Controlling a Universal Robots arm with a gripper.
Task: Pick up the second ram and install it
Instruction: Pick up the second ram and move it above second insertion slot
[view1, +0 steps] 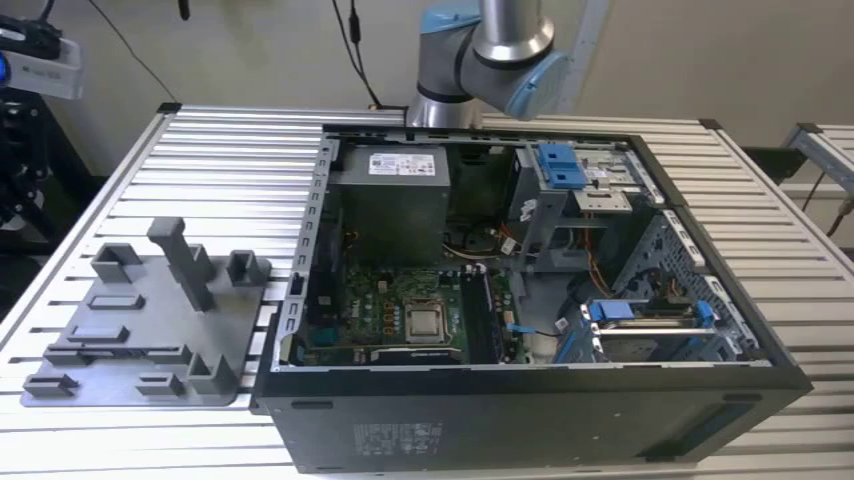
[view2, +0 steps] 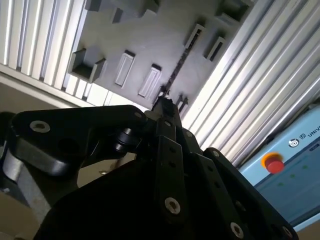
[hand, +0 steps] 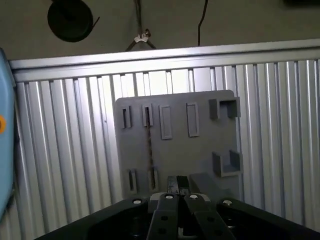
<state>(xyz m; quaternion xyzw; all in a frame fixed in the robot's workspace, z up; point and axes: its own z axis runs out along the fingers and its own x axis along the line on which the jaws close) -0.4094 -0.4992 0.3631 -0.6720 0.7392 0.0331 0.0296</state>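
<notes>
Item: the second ram (hand: 148, 145). We are seeing it in both wrist views as a thin dark stick, standing on its long edge in narrow slots of the grey holder tray (hand: 200, 150). In the second wrist view the stick (view2: 177, 65) is running as a slim dark line across the tray's face (view2: 150, 40).

Item: the pincer (hand: 177, 184). It is hanging above the tray, apart from the stick and touching nothing. Its fingertips seem to be meeting, with nothing gripped between them. In the second wrist view the black finger links are converging to one tip (view2: 163, 104) that is pointing toward the near end of the stick.

Item: the tray in the exterior view (view1: 147, 330). It is lying flat on the ribbed metal desk (view1: 227, 170), with upright posts rising from it. It is sitting just beside the open computer case (view1: 534, 410), on the exterior view's left.

Item: the case. It is lying on its side with its motherboard (view1: 400, 300) facing up.

Item: the arm (view1: 494, 50). It is rising behind the case's far edge.

Item: a pale blue box (view2: 285, 170) with a red button (view2: 273, 164). We are finding it beyond the desk's edge in the second wrist view.
</notes>
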